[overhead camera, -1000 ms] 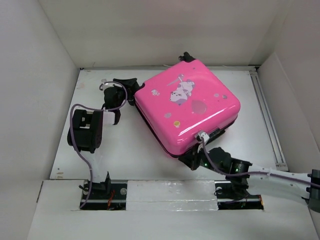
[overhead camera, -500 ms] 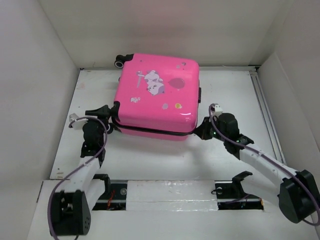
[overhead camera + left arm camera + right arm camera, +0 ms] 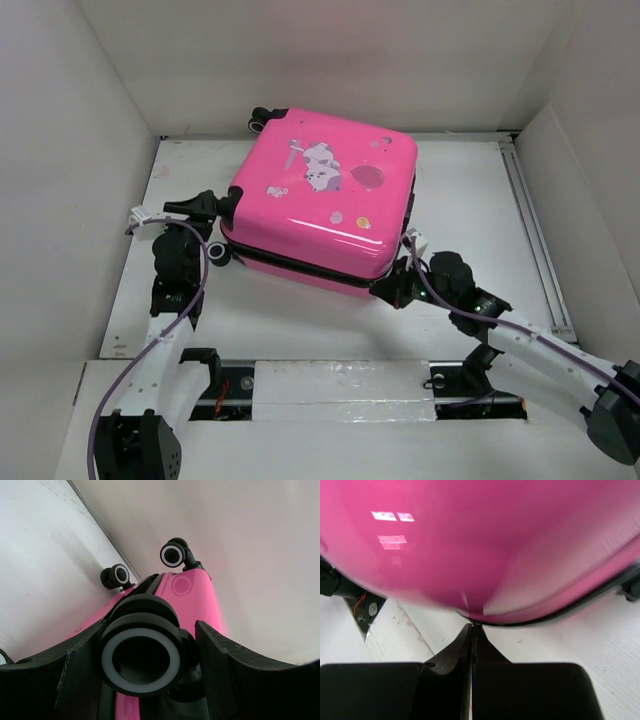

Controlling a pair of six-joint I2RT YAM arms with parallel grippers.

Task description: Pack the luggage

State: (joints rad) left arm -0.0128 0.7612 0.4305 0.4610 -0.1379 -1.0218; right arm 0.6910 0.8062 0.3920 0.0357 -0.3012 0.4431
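The luggage [image 3: 320,205] is a bright-pink hard-shell suitcase with a cartoon print. It lies closed on the white table, skewed, with its back wheels [image 3: 262,117] by the rear wall. My left gripper [image 3: 222,205] is at its left corner. In the left wrist view the left gripper [image 3: 149,630] has its black fingers on either side of a black, white-ringed wheel [image 3: 141,655], closed on it. My right gripper [image 3: 385,290] is at the front right corner. Its shut tips [image 3: 471,626] touch the dark seam under the pink shell [image 3: 480,545].
White walls box in the table on the left, back and right. A metal rail [image 3: 535,235] runs along the right side. The arms' mounting bar [image 3: 340,385] lies at the near edge. Two more suitcase wheels [image 3: 173,555] show beyond the held one.
The luggage has swung round and shifted on the table, most recently turning slightly clockwise. The left gripper stays on its wheel. The right gripper is still at the front right seam.
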